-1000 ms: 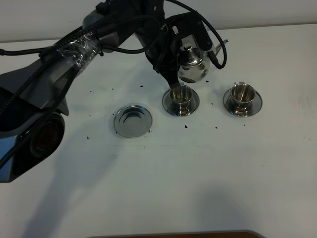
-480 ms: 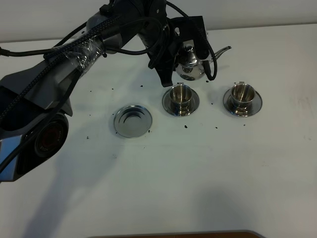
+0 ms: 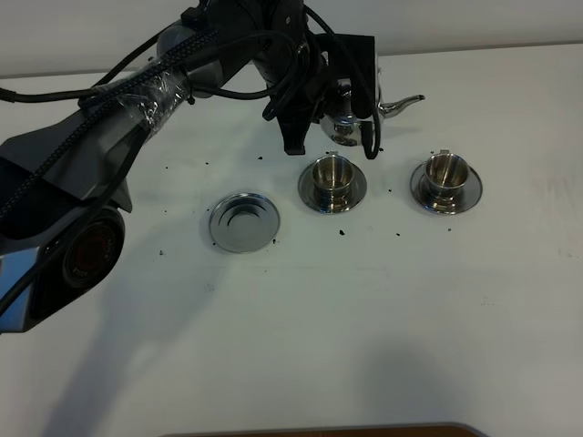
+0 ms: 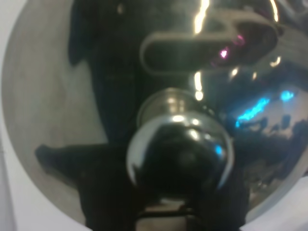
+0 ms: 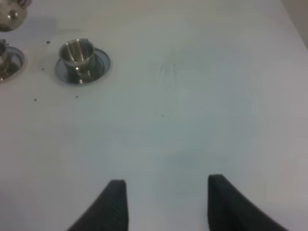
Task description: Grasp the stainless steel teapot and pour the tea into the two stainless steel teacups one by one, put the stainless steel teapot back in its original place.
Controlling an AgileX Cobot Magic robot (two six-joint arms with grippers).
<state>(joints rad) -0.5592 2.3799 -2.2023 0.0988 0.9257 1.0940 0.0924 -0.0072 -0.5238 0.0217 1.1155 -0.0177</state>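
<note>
While the left gripper (image 3: 342, 86) clamps the steel teapot (image 3: 344, 127), right gripper (image 5: 166, 199) fingers spread apart.

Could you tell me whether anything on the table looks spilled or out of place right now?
Yes: small dark specks lie scattered on the white table near the left cup, the right cup and the bare saucer, like spilled bits; what they are I cannot tell. Both cups stand upright.
</note>
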